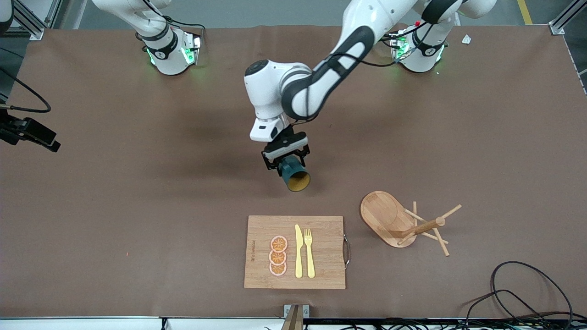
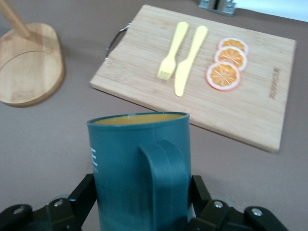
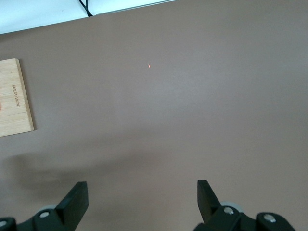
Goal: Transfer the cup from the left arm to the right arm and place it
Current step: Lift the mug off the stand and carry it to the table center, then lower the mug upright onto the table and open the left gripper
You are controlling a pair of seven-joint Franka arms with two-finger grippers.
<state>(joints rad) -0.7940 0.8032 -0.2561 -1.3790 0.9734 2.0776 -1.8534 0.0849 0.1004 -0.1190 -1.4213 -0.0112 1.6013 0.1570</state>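
teal cup (image 1: 294,174): dark teal outside, tan inside, clamped in the left gripper (image 1: 285,158), up in the air over bare table (image 1: 137,183), mouth tipped toward the front camera.
grip: left fingers (image 2: 79,199) press both sides of the cup body low down, handle (image 2: 166,178) facing the wrist camera, between the fingers.
left gripper: closed on the cup, over mid table, cutting board (image 1: 321,256) past the cup's mouth, toward the front camera.
right gripper (image 3: 142,195): jaws wide apart, nothing between them, over bare table toward the right arm's end; only a corner of the board in its wrist view; waits.
board items: yellow knife (image 1: 298,252), yellow fork (image 1: 309,252), three orange slices (image 1: 278,255).
mug tree (image 1: 399,222): wooden, standing upright, beside the board toward the left arm's end.
handling guess: rigid, light, smooth wall, looks hard and glossy so may slip or chip if dropped; won't squash.
where to take hold: right gripper should pinch the wall near the rim, clear of the left fingers and handle.
stage: handover not yet done.
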